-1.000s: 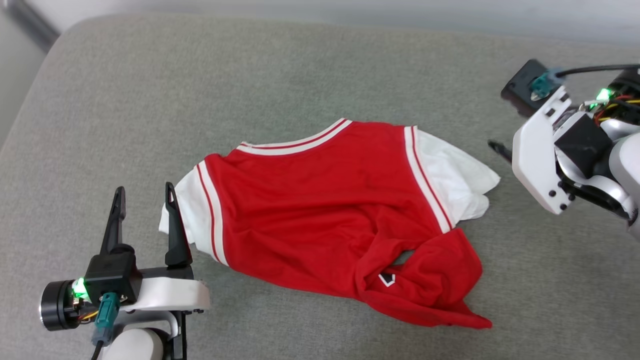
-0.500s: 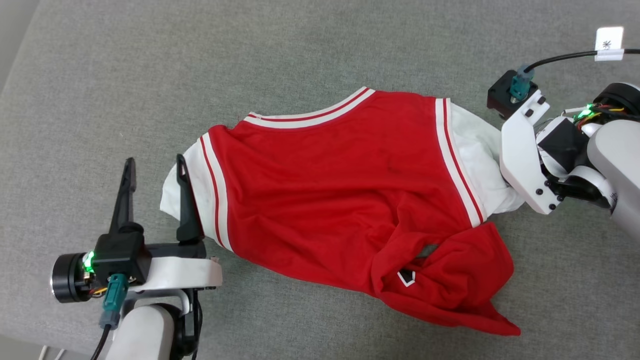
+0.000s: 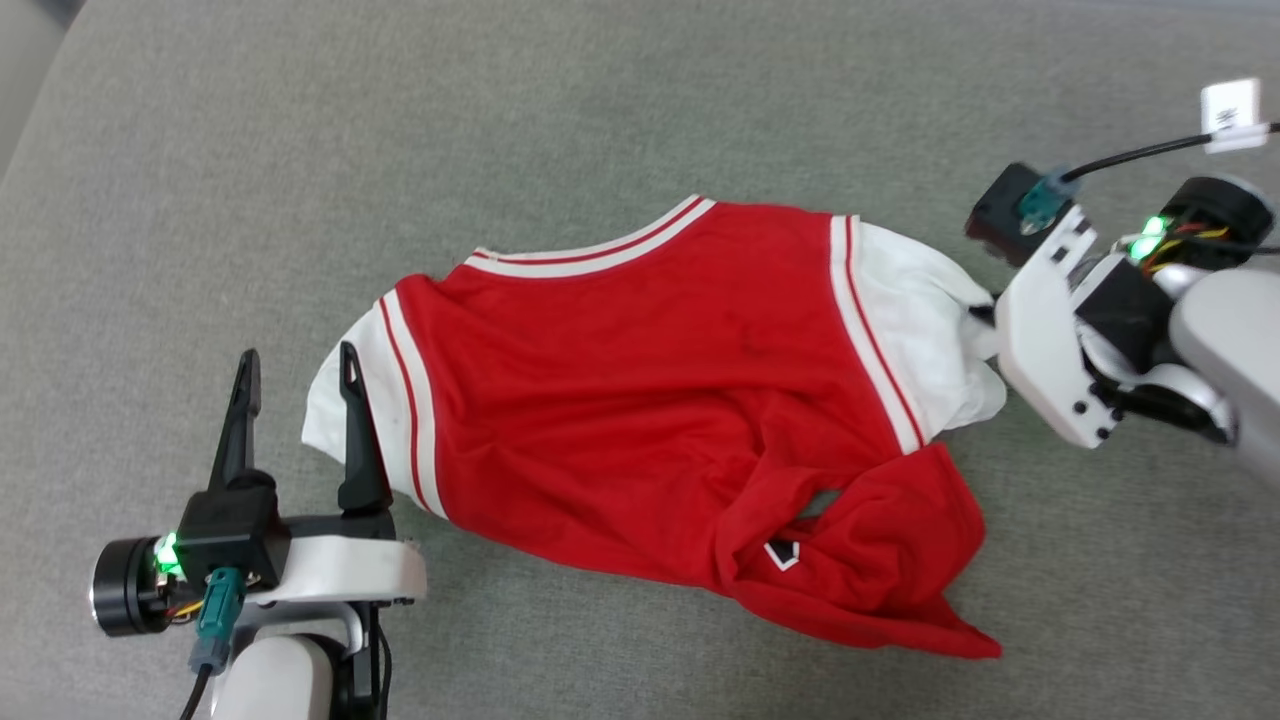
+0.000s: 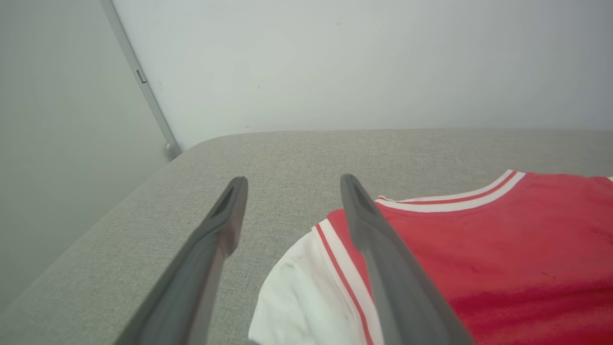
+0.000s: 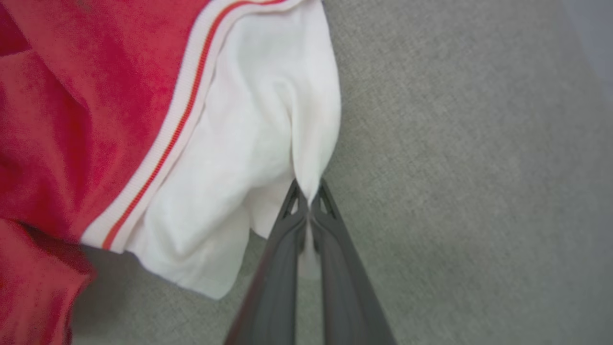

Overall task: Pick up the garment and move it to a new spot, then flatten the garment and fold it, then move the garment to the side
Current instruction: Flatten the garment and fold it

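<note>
The garment [image 3: 650, 420], a red jersey with white sleeves and striped trim, lies plain side up on the grey cushion [image 3: 600, 130]. Its lower hem is bunched at the lower right, where a bit of black, white-outlined print [image 3: 780, 555] shows. My right gripper [image 3: 985, 322] is shut on the edge of the right white sleeve [image 5: 268, 124], and the cloth is pinched between the fingertips [image 5: 292, 201]. My left gripper [image 3: 297, 357] stands open at the left white sleeve [image 4: 297, 297]. One finger [image 4: 373, 230] is over the sleeve's striped trim and the other is over bare cushion.
The cushion's rounded far corner lies well ahead of my left gripper. A pale wall [image 4: 364, 62] stands behind the cushion. A black cable with a white tag [image 3: 1230, 105] trails from my right wrist.
My right gripper has come in from the right to the white sleeve and shut on its edge, bunching the cloth. The head camera has shifted. The left gripper stays open by the left sleeve.
</note>
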You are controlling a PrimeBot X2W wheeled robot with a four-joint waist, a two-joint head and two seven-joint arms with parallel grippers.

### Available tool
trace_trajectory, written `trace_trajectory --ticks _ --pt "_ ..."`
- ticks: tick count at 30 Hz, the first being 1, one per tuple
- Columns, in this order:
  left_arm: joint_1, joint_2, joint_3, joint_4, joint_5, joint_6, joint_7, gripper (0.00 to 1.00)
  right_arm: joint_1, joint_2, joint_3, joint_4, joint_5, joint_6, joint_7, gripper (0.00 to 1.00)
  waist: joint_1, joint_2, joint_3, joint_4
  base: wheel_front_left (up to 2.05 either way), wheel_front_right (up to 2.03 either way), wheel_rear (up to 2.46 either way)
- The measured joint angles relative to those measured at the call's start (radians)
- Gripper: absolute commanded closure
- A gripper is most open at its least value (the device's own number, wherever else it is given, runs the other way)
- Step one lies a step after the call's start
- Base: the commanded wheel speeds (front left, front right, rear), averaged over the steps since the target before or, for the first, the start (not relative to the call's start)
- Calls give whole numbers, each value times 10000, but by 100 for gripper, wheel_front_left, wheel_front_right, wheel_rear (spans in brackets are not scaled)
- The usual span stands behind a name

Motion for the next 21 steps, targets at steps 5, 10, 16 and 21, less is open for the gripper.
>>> trace_trajectory --ticks 5,10,16,21 --pt "357 -81 244 50 111 -138 0 0 -128 -1089 -65 -1174 313 0 -635 100 0 0 -487 -357 0 0 0" --pt "617 -190 364 -25 259 -230 0 0 579 -2428 -508 -2132 970 0 -755 100 0 0 -774 -769 0 0 0" --pt "751 -196 527 -46 382 -347 0 0 2201 -3264 -1221 -1691 1639 0 -499 100 0 0 -847 -1141 0 0 0" --pt "712 -215 522 13 460 -458 0 0 3521 -3074 -1486 -616 1868 0 -313 100 0 0 -742 -1172 0 0 0"
